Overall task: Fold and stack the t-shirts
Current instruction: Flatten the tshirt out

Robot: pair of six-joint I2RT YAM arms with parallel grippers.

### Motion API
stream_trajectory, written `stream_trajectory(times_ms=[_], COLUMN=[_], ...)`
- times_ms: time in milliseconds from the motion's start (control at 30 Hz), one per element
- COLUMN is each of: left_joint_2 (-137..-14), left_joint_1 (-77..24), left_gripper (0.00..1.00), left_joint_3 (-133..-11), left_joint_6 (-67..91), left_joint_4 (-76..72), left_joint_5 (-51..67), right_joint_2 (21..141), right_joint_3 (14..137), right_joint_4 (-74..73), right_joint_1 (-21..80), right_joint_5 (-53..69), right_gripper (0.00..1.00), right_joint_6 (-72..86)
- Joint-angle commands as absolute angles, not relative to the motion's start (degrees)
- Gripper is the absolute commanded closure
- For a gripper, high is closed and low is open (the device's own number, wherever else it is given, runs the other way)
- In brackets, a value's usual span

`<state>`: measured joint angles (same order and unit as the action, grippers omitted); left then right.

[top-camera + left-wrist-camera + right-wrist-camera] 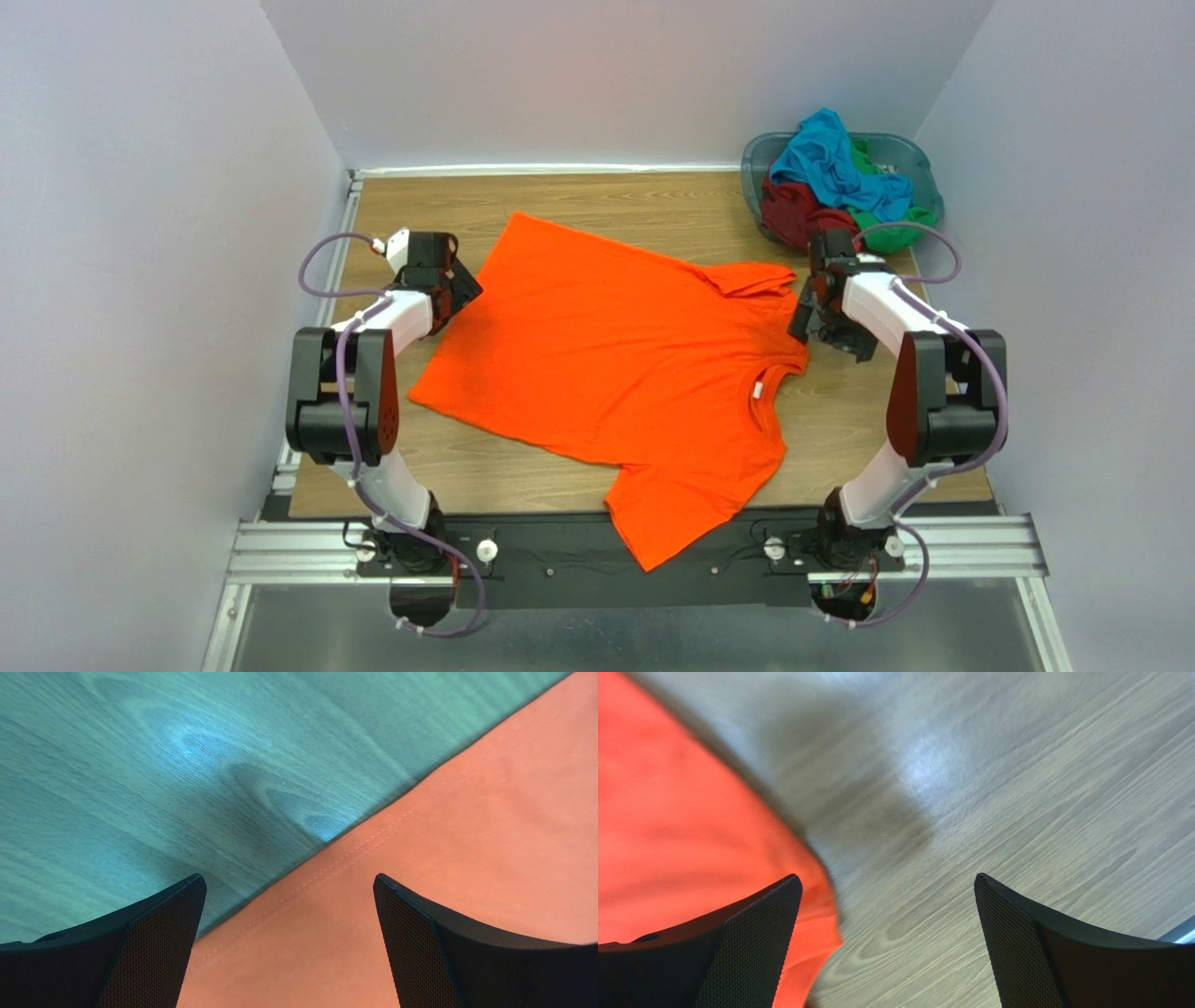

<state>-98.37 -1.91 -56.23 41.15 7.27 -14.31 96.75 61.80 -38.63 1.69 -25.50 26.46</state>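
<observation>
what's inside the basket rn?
A turquoise shirt on top, a dark red shirt near-left, a green shirt at right. The basket floor and anything under them is covered.

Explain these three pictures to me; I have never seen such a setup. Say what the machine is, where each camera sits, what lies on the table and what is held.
These are two robot arms bolted at the near edge of a wooden table. The wide picture comes from a fixed camera above and behind them. The other two come from a camera on each wrist, looking down past that arm's two black fingers. An orange t-shirt lies spread on the table. In the far right corner, a grey-blue basket holds turquoise, dark red and green shirts. The left gripper hangs over the orange shirt's stitched hem, the right gripper over its edge near a sleeve. Both are open and hold nothing.
</observation>
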Motion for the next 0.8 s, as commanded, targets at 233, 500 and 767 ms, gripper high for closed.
stream_trajectory(times_ms=[233,500,767], left_joint_2=[-86.75,-90.08,-92.63], left_joint_1=[-3.16,-10.62,-12.13], left_gripper=[0.02,0.02,0.01], left_joint_3=[-61.16,-60.21,-54.76], left_joint_6=[41.05,40.25,40.34], left_joint_4=[8.26,4.22,1.76], left_joint_5=[-11.53,-4.14,-0.70], right_joint_2=[89.81,101.57,111.26], right_joint_3=[70.14,76.27,80.24], right_joint_4=[-34.81,-27.43,-24.79], right_joint_1=[2.28,8.87,11.34], right_joint_5=[-2.86,11.78,12.48], right_gripper=[0.00,0.00,0.00], right_joint_6=[20.22,21.00,23.46])
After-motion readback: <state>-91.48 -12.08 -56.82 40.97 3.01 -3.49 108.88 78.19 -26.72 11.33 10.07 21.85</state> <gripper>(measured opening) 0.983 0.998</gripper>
